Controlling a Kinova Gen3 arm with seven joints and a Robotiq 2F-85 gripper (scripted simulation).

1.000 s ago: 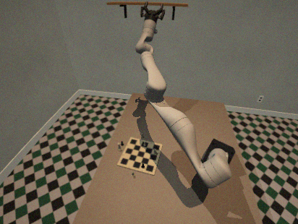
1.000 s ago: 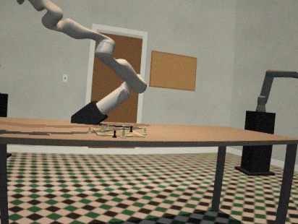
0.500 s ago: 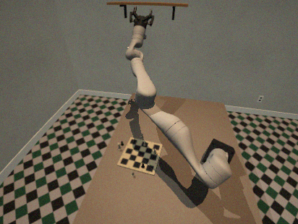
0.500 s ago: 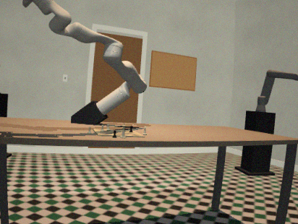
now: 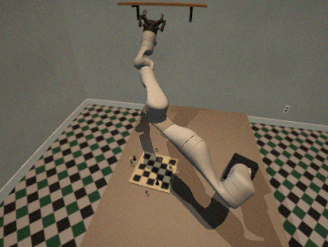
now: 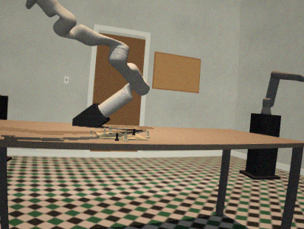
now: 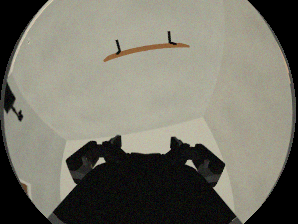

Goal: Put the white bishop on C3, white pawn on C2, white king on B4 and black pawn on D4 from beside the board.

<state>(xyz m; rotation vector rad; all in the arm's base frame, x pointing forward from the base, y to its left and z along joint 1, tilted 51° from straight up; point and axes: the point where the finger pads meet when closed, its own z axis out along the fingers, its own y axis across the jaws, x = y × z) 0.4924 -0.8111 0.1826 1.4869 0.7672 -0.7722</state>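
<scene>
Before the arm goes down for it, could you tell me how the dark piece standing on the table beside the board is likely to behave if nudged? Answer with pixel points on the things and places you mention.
The dark piece (image 5: 134,158) (image 6: 116,137) would probably tip readily, being upright on a small base. It looks small and slim, so likely light and easily shoved. It may knock the pale piece (image 5: 131,162) (image 6: 125,135) close by.

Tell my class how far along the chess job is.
Nothing looks placed: the small black pawn and three small white chess pieces stand outside the checkered square board. The dark two-fingered end effector is open and empty, away from the board. All four placements remain.
</scene>
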